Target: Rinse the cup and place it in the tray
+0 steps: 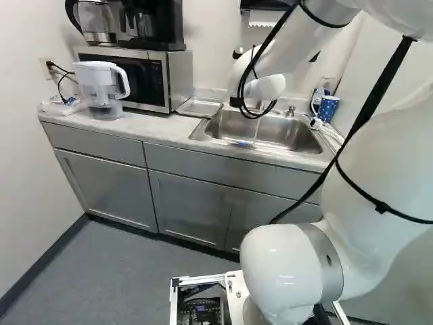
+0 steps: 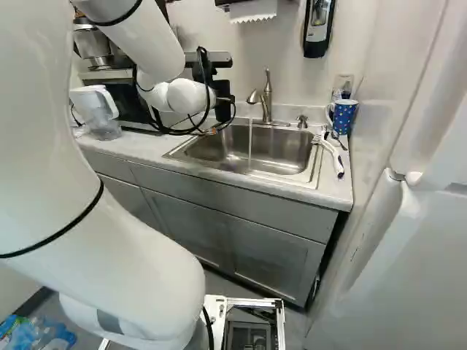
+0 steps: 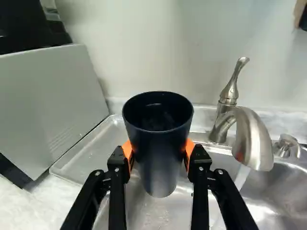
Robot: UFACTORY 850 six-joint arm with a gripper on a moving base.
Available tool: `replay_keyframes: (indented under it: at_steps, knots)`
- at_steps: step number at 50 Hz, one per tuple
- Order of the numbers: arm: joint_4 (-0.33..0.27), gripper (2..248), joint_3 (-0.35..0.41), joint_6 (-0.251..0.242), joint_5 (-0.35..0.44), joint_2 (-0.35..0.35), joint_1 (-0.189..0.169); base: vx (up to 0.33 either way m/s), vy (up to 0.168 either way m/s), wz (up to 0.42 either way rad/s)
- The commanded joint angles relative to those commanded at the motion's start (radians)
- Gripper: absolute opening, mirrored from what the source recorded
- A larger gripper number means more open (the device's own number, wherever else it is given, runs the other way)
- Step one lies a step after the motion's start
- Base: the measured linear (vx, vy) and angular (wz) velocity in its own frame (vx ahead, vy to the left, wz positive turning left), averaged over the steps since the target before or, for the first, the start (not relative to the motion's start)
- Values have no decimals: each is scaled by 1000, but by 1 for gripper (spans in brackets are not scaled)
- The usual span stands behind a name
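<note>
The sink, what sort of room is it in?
Probably a small kitchen or break room. There's a metal sink with its faucet running, a microwave on the counter, and a water pitcher.

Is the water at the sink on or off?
On: a thin stream of water runs from the faucet down into the sink.

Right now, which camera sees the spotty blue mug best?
The right base view: the mug looks bigger there, with its spots and handle easy to see. The left base view shows it smaller, past the sink. The wrist view doesn't show it.
</note>
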Motion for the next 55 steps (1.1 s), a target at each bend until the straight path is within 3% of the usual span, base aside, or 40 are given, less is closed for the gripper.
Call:
replay_keyframes:
  at_steps: [55]
  knots:
    - [0,122,0,579,0,0,0,0,0,0]
